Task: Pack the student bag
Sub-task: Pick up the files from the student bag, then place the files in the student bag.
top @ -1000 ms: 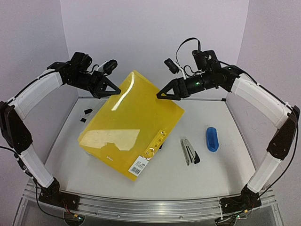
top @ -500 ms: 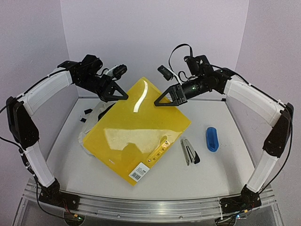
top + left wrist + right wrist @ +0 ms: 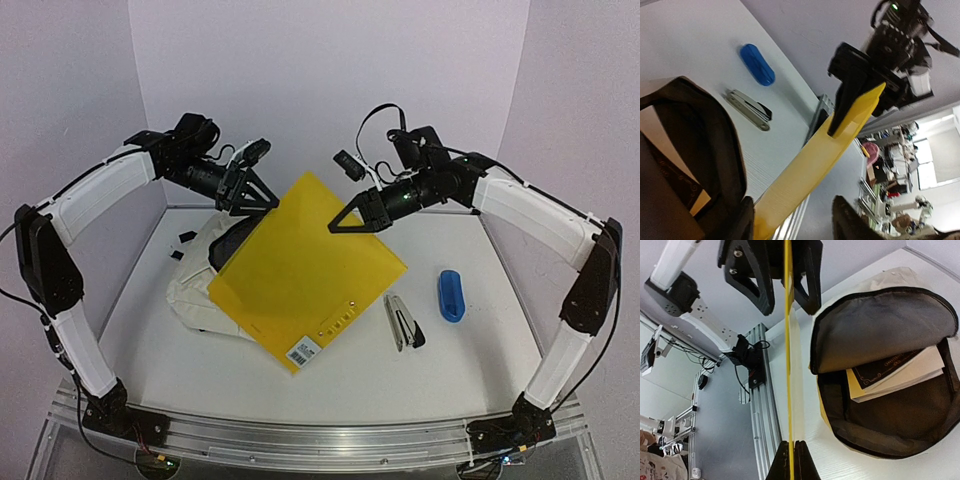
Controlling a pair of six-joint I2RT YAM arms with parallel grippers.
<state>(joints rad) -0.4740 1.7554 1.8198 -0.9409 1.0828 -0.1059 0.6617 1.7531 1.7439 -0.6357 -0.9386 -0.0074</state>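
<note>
A yellow folder is held tilted on edge above the student bag, a cream backpack lying on the table. My right gripper is shut on the folder's upper right edge. At the folder's upper left edge is my left gripper, jaws open on either side; the folder rests against one finger and stands clear of the other. In the right wrist view the bag gapes open, showing dark grey lining and a black-covered book inside.
A metal stapler and a blue oval case lie on the table right of the folder. Two small black pieces sit near the left wall. Walls close in the table at the back and both sides.
The folder has swung up steeper and shifted right, uncovering the bag. My right gripper has closed on the folder's edge. My left gripper has opened its hold on it.
</note>
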